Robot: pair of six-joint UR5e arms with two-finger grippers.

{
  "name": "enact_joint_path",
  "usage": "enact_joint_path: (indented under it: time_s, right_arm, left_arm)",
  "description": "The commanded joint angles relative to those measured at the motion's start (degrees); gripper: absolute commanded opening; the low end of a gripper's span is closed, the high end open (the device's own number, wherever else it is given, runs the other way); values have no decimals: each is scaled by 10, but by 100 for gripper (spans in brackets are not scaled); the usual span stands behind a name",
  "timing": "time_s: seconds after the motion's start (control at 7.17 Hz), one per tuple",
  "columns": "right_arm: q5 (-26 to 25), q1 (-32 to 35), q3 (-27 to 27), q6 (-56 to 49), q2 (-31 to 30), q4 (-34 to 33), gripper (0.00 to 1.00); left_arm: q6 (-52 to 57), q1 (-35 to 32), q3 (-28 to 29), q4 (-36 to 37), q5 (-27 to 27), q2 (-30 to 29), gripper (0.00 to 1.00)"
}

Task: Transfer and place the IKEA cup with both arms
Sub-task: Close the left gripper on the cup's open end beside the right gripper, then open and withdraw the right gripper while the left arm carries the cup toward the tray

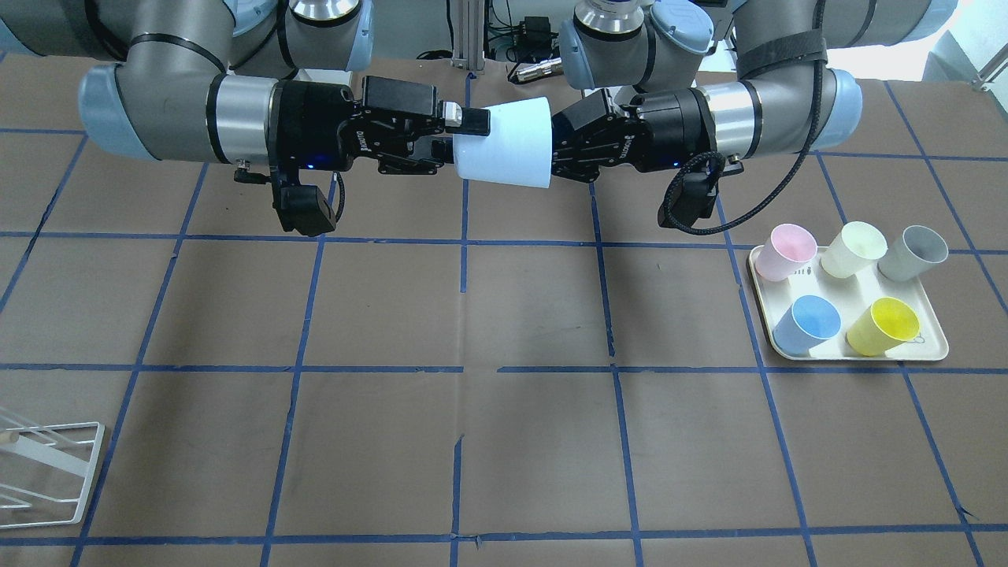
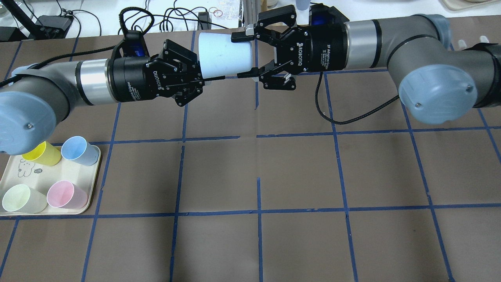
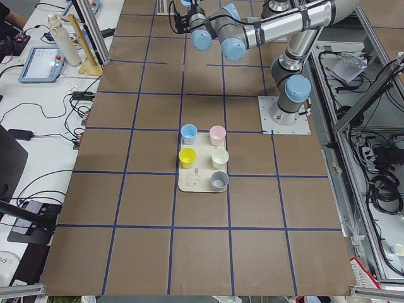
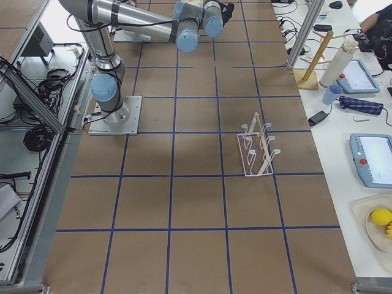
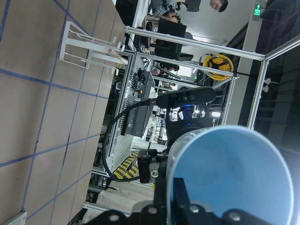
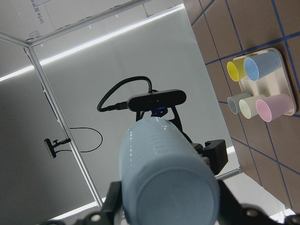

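The cup (image 1: pixel 504 146) is held on its side in mid-air above the far part of the table (image 1: pixel 504 441), between the two arms. Its rim is pinched by the left gripper (image 2: pixel 201 73), which is closed on the wall with one finger (image 5: pixel 180 199) seen inside the mouth. Its narrow base end is straddled by the right gripper (image 2: pixel 246 55), whose jaws are spread to about the cup's width and lie close along its sides. Whether they are pressed on it cannot be told.

The hand-over is judged to be the step in hand. A firm hold by the left gripper is called for first, then a release by the right one, before the cup is carried off for placing. A slip is risked if the release comes early.

Nothing is seen inside the cup. On the robot's left a tray (image 1: pixel 854 295) is set, and five cups are stood upright in it: pink (image 1: pixel 786 250), pale yellow (image 1: pixel 854 248), grey (image 1: pixel 915 252), blue (image 1: pixel 807 323) and yellow (image 1: pixel 886 324). Nothing is seen in them. A wire rack (image 4: pixel 257 150) is set on the robot's right.
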Motion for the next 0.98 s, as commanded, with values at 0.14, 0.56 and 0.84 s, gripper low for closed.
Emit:
enact_joint_path:
  time_s: [0.14,0.56,0.84]
  right_arm:
    - [2,-5,0,8,2,1,100]
    - [-2,-52,-7,34,11,-10,100]
    - [-24,-120,-9,55,4,-3,100]
  left_arm:
    - [-4,0,1,0,1,4,0]
    - [-7,5,2,0,8,8,0]
    - [-33,14,7,4,98,17,0]
